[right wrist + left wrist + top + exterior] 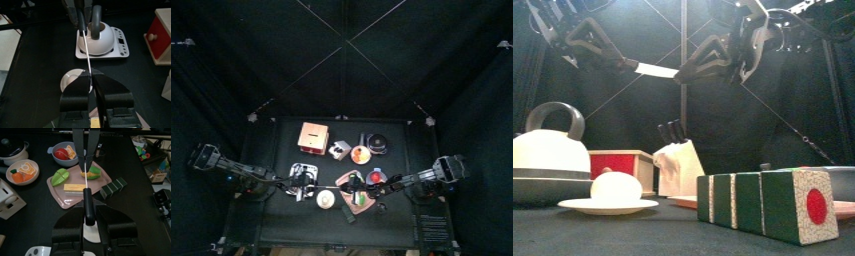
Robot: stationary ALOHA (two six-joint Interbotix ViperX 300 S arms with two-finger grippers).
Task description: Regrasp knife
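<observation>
The long kitchen knife with a black handle and a thin shiny blade (88, 203) is being held up in the air, high over the table (133, 168).

Nearest, the thick black handle is being gripped between the two black jaws of the left end effector (89, 220). The handle looks smooth and hard, and round enough to be squeezed well.

Going farther out, the blade is being pointed straight away from the left end effector. It is flat, very thin and slippery looking, like metal. The long line of the knife is being kept almost level, running from one end effector to the other.

At the far end, the tip of the blade is being pinched by the right end effector (91, 77), whose jaws look closed on it from both flat sides. So the knife is being held at both ends at once, and neither arm is nearer than the other. For a new grip, one end would have to be let go while the other is kept tight.

Far below, a flat pink plate (59, 202) with toy food is being passed over by the blade.
</observation>
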